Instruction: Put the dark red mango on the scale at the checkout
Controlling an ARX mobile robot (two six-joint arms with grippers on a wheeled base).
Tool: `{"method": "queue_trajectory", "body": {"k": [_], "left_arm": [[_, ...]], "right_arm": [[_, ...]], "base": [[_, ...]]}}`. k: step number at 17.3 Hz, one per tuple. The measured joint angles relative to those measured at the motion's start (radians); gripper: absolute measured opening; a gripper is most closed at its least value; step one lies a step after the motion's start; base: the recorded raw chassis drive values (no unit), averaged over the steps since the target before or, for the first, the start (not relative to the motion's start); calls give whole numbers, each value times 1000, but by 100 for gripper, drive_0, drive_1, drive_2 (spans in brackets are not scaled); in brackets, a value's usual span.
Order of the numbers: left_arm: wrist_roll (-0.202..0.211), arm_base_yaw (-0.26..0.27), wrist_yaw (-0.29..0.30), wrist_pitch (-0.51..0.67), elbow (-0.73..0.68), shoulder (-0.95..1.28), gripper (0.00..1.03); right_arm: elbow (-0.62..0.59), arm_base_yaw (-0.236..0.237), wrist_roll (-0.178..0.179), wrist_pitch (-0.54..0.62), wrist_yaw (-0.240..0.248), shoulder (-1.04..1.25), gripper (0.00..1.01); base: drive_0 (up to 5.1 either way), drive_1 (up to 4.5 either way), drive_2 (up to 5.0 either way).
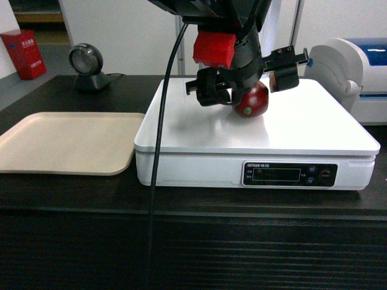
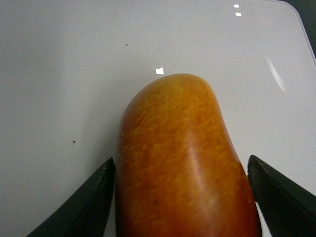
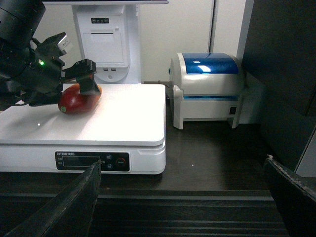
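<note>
Resting on the broad glossy white top of the boxy white scale, toward twelve o'clock of the platter's centre in the head view, the glossy dark red mango lies on its side with its orange-yellow end turned toward the left wrist camera. The left pincer straddles the fruit: in the left wrist view one black finger sits at nine o'clock of the mango, at or almost at the skin, while the other stands a little clear at three o'clock, so the jaws look slackened around it rather than clamped, though whether the near finger touches I cannot tell. The right pincer is spread wide and empty, hanging low in front of the long black woodgrain counter, well apart from the fruit. I judge the mango to be dense and fairly heavy for its bulk, firm but easily bruised, with a slick rounded skin that could slip or roll on the smooth platter; the safest hold is across its short waist at the middle, as the fingers now bracket it, not at the tapering ends. A flat beige tray lies at nine o'clock of the scale, and a white printer with a blue lid stands at three o'clock.
</note>
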Motion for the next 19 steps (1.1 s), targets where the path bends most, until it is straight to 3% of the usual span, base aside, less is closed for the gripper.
{"method": "queue_trajectory", "body": {"k": [2,4,5,6,7,9,13,15,16,17,19], "left_arm": [[3,0,0,28,-19,-10,100],[25,1,-31,85,-56,-37,98],[87,1,-87,212,-126,-99,98],[134,1,-94,310,-175,-155,98],[221,1,-92,507,-267,-278,98],[326,1,-109,684,-392,-451,98],[392,4,-77,830,-682,-688,98],[411,18,-103,810,-824,-776,97],[435,39,-251,743,-924,-867,85],[450,116,-283,754,-1099,-1022,70],[452,265,-219,801,-1327,-1262,48]], "right_arm": [[0,0,0,0,0,0,98],[0,0,0,0,0,0,98],[0,0,0,0,0,0,98],[0,0,0,0,0,0,98],[0,0,0,0,0,0,98],[0,0,0,0,0,0,98],[0,0,0,0,0,0,98],[0,0,0,0,0,0,98],[0,0,0,0,0,0,98],[0,0,0,0,0,0,98],[0,0,0,0,0,0,98]], "base": [[0,0,0],[0,0,0],[0,0,0],[0,0,0],[0,0,0],[0,0,0],[0,0,0],[0,0,0],[0,0,0],[0,0,0],[0,0,0]]}}
